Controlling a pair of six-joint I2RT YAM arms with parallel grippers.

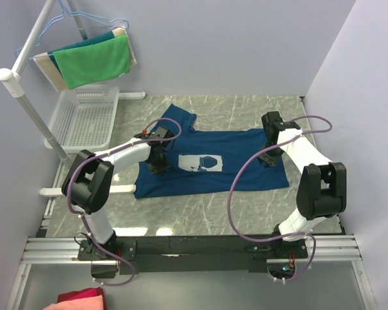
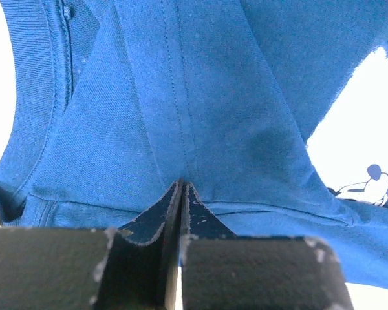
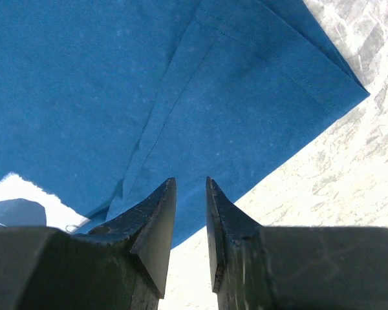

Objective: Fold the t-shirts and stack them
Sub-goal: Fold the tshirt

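1. A navy blue short-sleeved cotton t-shirt is laid flat across the middle of the grey marbled table, with its collar to the left and its hem to the right.
2. The pale light-blue square print on the chest is too small in the top view for its figure to be made out; in the left wrist view it is cut off at the right edge.
3. The left gripper is seen pressed together on a raised fold of the t-shirt near the collar seam, the cloth tented up to its tips.
4. The right gripper is held slightly spread over the hem corner, with nothing between its fingers.
5. The shirt's left end is partly hidden by the left arm.
6. A red-pink cloth is cut off at the near left edge.
7. A green cloth is hung at far left above a white plastic basket.
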